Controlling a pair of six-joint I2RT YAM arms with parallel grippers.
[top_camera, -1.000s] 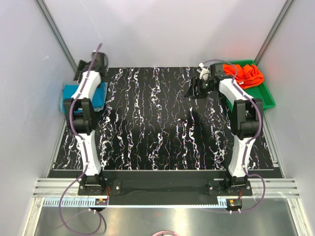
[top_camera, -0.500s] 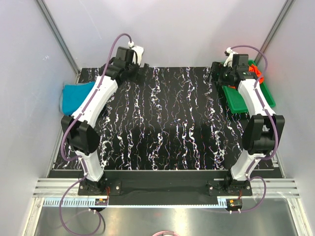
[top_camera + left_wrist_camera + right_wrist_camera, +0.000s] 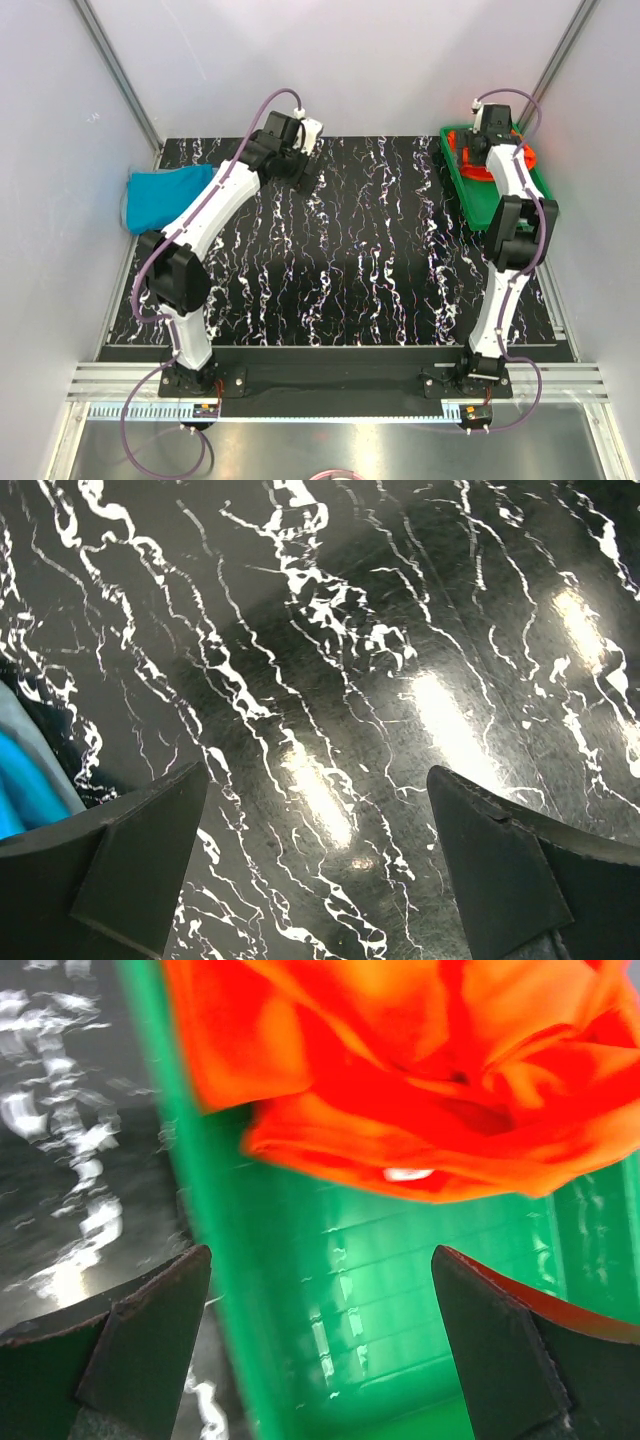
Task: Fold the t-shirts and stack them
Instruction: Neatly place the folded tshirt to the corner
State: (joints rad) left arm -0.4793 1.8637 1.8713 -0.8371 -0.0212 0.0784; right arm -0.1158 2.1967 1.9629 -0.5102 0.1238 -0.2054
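The orange-red t-shirt lies crumpled in the back end of the green tray, which sits on the right rear corner of the bench. The right end effector hangs over the tray's left rim. In the right wrist view its fingers are spread wide with nothing between them. Ahead of them are the bunched orange-red t-shirt and the ribbed floor of the green tray. The teal-blue t-shirt lies well apart from the tray, on the opposite left edge of the bench, part of it hanging over that edge. The left end effector is above the bench's rear, well left of the tray. Its fingers are also spread and hold nothing, with only black marbled bench between them and a sliver of teal-blue t-shirt at the left margin
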